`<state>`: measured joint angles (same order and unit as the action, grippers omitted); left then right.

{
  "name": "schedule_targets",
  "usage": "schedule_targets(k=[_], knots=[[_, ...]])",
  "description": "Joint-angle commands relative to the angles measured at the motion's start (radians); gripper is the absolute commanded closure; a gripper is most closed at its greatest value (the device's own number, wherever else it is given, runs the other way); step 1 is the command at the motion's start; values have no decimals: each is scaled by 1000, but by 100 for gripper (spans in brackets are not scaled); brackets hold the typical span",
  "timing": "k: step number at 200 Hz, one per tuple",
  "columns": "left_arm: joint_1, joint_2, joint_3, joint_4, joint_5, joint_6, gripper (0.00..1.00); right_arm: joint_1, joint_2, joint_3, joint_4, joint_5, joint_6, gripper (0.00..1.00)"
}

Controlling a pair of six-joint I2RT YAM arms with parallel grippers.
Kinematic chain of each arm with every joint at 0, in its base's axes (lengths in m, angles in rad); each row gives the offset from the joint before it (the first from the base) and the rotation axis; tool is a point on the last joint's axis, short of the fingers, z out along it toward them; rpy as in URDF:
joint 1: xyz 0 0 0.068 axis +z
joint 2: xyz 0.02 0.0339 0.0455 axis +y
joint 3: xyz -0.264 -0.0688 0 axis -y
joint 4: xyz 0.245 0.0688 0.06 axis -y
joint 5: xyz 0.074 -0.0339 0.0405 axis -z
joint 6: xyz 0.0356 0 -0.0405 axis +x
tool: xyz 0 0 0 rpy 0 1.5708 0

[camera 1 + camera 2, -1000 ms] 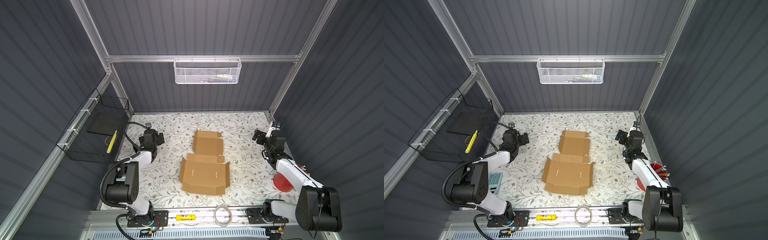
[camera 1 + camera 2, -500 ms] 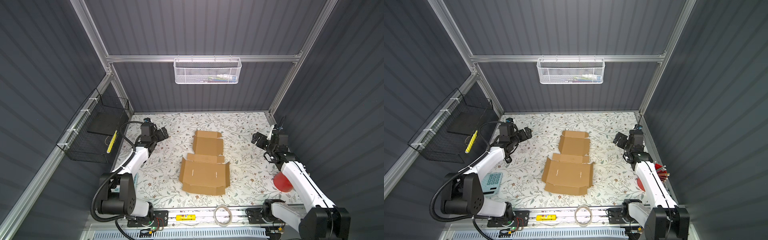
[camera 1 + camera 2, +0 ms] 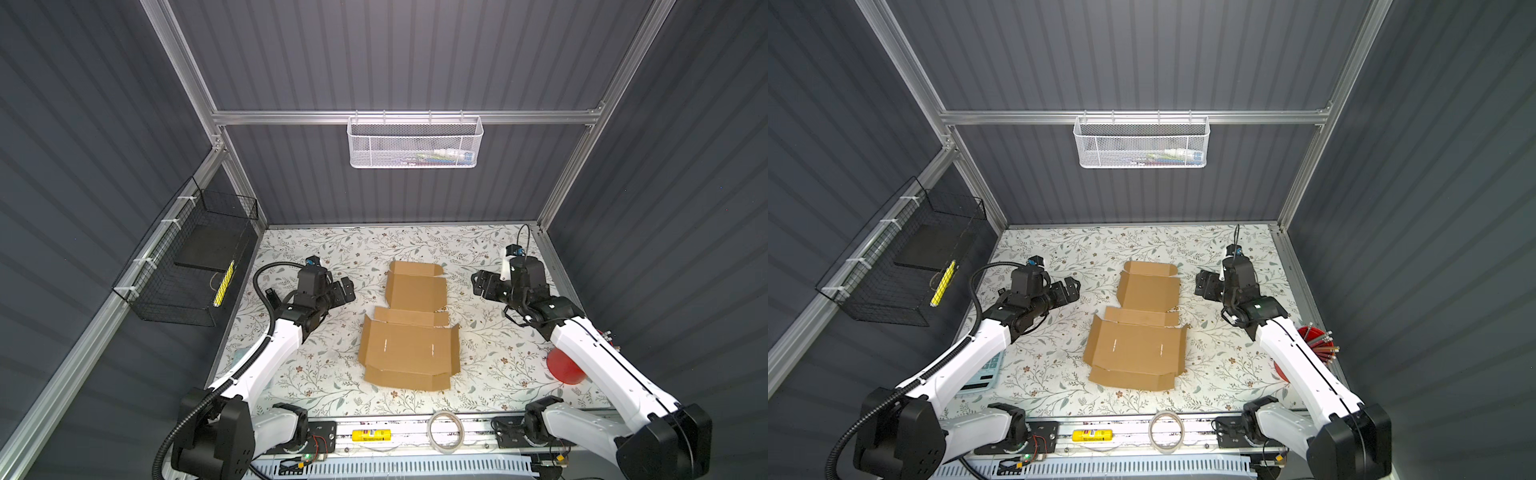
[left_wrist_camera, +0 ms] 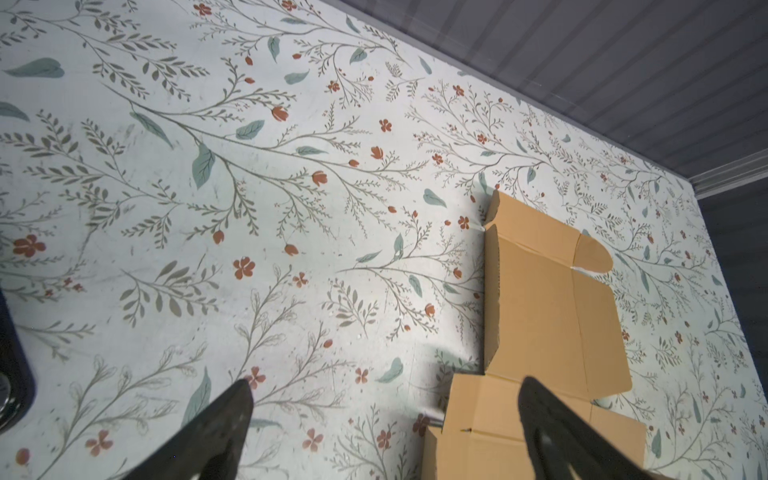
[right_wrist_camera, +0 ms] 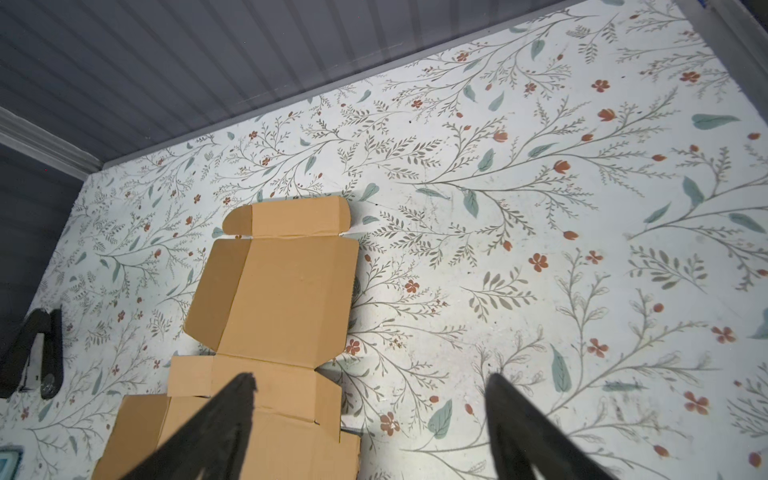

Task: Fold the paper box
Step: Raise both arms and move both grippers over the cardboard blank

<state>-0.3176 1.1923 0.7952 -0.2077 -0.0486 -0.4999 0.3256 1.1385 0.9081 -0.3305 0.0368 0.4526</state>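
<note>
The paper box [image 3: 409, 332] [image 3: 1138, 332] lies unfolded and flat in the middle of the floral table, a brown cardboard sheet with two small slits, its lid panel pointing to the back wall. My left gripper [image 3: 347, 290] [image 3: 1073, 288] hovers open to the left of the lid panel, apart from it. My right gripper [image 3: 480, 283] [image 3: 1202, 286] hovers open to the right of the lid panel, also clear of it. In the left wrist view the box [image 4: 552, 316] lies ahead of the open gripper [image 4: 386, 386]. In the right wrist view the box [image 5: 282, 299] lies under one finger of the open gripper [image 5: 370, 380].
A red cup [image 3: 1316, 345] of pencils stands at the table's right edge beside my right arm. A calculator [image 3: 984, 370] lies under my left arm. A tape roll [image 3: 446, 430] rests on the front rail. A black wire basket [image 3: 195, 266] hangs on the left wall.
Both arms have unfolded from their tucked poses and carried the grippers inward and up, toward the two sides of the box's lid panel. The box has not moved.
</note>
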Motion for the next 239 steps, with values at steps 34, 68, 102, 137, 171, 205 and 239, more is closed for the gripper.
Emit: schedule_targets(k=[34, 68, 102, 137, 171, 205, 239], knots=[[-77, -23, -38, -52, 30, -35, 14, 90, 134, 81, 5, -30, 22, 47], [-132, -29, -60, -32, 39, -74, 49, 134, 222, 134, 10, -52, 25, 63], [-182, -14, -69, -18, 38, -87, 67, 178, 313, 187, 18, -83, 31, 74], [-226, 4, -72, -15, 26, -94, 86, 216, 380, 220, 22, -86, 49, 80], [-266, 15, -64, -15, 14, -104, 90, 232, 434, 235, 24, -99, 77, 84], [-291, 62, -41, 2, 21, -93, 97, 250, 466, 235, 19, -112, 108, 88], [-293, 159, 47, 13, 49, -35, 100, 274, 451, 207, -8, -99, 141, 92]])
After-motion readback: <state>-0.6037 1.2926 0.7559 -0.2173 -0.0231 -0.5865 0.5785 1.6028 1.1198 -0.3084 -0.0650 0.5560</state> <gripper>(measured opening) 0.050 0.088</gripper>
